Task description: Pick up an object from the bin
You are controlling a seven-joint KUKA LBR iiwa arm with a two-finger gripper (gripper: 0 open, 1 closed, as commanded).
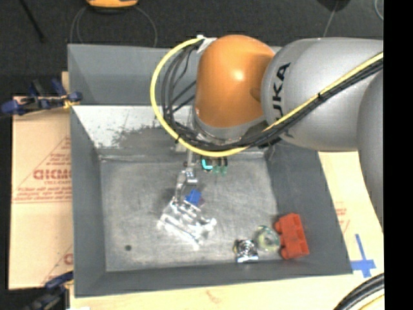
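Observation:
My gripper (pixel 186 185) reaches down from under the arm's wrist into the middle of the bin. Its tip is right at the top edge of a clear plastic piece (pixel 186 221) that lies on the bin floor just left of centre. A small blue part (pixel 193 199) sits on that clear piece, directly under the gripper. I cannot tell whether the gripper touches the clear piece or hangs just above it.
A red toy brick (pixel 292 236) lies in the bin's front right corner. Beside it, to the left, are a round greenish-clear thing (pixel 265 239) and a small shiny metal thing (pixel 245 250). The arm's bulk covers the bin's back right.

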